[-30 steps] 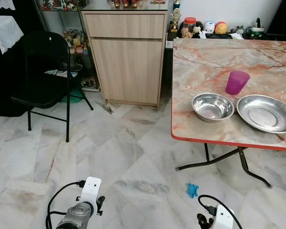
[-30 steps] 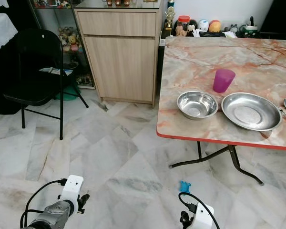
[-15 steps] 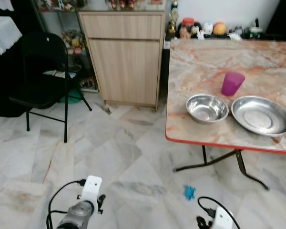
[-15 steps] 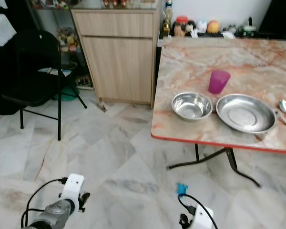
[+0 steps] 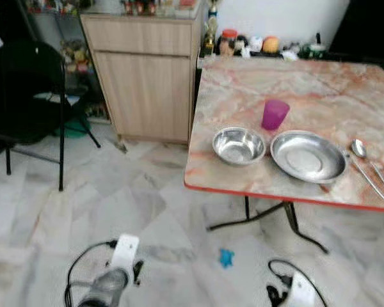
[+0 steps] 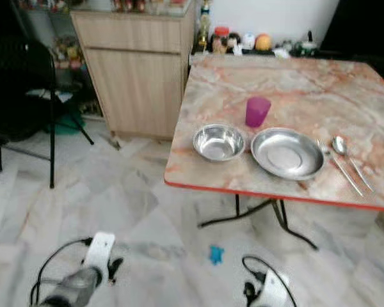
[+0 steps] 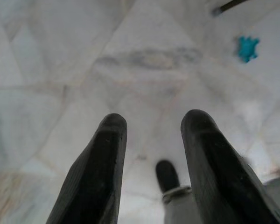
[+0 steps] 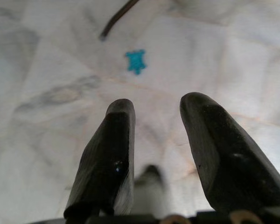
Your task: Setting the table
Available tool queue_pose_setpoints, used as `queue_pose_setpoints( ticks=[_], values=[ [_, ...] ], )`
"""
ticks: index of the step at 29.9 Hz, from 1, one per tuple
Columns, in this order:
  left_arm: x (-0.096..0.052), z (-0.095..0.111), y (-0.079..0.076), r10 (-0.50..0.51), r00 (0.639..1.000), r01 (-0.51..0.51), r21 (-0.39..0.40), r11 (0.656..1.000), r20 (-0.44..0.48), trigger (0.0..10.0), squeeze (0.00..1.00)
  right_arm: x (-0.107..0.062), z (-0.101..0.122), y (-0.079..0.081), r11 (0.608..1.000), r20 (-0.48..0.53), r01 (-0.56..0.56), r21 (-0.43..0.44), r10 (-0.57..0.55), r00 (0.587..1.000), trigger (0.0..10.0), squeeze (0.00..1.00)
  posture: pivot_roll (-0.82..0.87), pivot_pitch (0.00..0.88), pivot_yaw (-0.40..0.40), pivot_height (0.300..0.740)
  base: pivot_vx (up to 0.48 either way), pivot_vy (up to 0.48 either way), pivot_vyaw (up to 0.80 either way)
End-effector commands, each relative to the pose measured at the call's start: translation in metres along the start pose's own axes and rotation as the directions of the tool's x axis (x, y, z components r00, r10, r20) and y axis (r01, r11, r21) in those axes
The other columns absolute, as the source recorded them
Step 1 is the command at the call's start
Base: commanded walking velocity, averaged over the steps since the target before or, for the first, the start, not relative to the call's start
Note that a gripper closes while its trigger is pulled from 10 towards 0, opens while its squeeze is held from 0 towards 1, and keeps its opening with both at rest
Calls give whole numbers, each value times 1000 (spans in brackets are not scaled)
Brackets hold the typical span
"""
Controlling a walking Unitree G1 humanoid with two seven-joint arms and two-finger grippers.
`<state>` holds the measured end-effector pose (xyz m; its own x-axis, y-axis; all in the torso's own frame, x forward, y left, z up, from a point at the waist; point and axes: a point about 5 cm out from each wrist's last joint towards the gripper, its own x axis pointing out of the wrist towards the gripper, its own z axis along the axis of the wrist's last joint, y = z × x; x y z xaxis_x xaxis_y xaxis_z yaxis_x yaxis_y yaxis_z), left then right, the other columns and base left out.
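The robot is on approach, both arms low, left hand and right hand spread and empty; next it needs to close on the surface with the purple cup, bowl and plate.

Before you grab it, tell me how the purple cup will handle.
The cup looks like thin plastic, so probably light. It stands upright, taller than wide, so a push near the rim may tip it. Its smooth tapered wall could slip in a tool.

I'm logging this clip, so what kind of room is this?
Probably a home dining area: a marble-look table holding a bowl, plate and cup, with a wooden cabinet beside it.
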<state>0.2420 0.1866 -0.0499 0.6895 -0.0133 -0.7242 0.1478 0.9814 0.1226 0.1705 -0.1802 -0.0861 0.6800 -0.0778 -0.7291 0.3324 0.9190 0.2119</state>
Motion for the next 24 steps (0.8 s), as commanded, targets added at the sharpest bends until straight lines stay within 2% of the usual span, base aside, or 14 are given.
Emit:
queue_pose_setpoints(
  ticks=[1, 9, 18, 24],
  values=[
    [1, 1, -4, -4, 1000, 4, -12, 1000, -2, 10000, 0, -1, 2, -5, 1000, 14, 12, -9, -12, 1000, 10000, 0, -32, 10, -14, 740, 0, 0, 0],
    [1, 0, -4, -4, 1000, 4, -15, 1000, -3, 10000, 0, -2, 3, -7, 1000, 38, 13, 3, -13, 999, 10000, 0, -37, 13, -14, 740, 0, 0, 0],
    [1, 0, -5, -6, 1000, 6, -13, 1000, -3, 10000, 0, -3, -3, -9, 1000, 8, 22, 3, -22, 1000, 10000, 0, -34, 17, -16, 740, 0, 0, 0],
    [0, -1, -5, -7, 1000, 7, -19, 1000, -1, 10000, 0, -3, -4, -5, 1000, -3, 11, 1, -11, 1000, 10000, 0, -33, 20, -16, 740, 0, 0, -604]
  ],
)
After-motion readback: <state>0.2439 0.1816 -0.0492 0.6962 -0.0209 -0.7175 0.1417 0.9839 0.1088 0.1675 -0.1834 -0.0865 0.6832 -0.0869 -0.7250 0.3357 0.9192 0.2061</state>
